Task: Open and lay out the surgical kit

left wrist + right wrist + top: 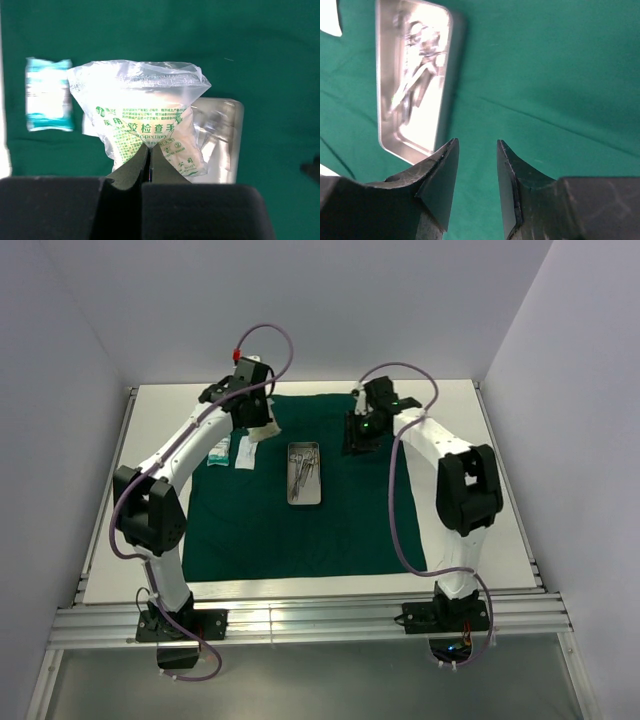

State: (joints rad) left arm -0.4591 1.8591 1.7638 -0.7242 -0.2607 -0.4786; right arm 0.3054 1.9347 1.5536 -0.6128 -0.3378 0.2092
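Note:
The dark green cloth (300,530) of the surgical kit lies spread flat on the table. At its middle sits the small steel tray (304,474), with slim steel instruments (417,65) inside. My left gripper (149,147) is shut on a clear packet with green print (145,110), held above the cloth just left of the tray (222,140). In the top view that packet (263,430) hangs below the left gripper (257,420). My right gripper (476,145) is open and empty over bare cloth, right of the tray (412,80).
Two more pale packets (219,449) (245,452) lie on the cloth's far-left part; one with teal print (47,95) shows in the left wrist view. White table margin (480,440) surrounds the cloth, with walls on three sides.

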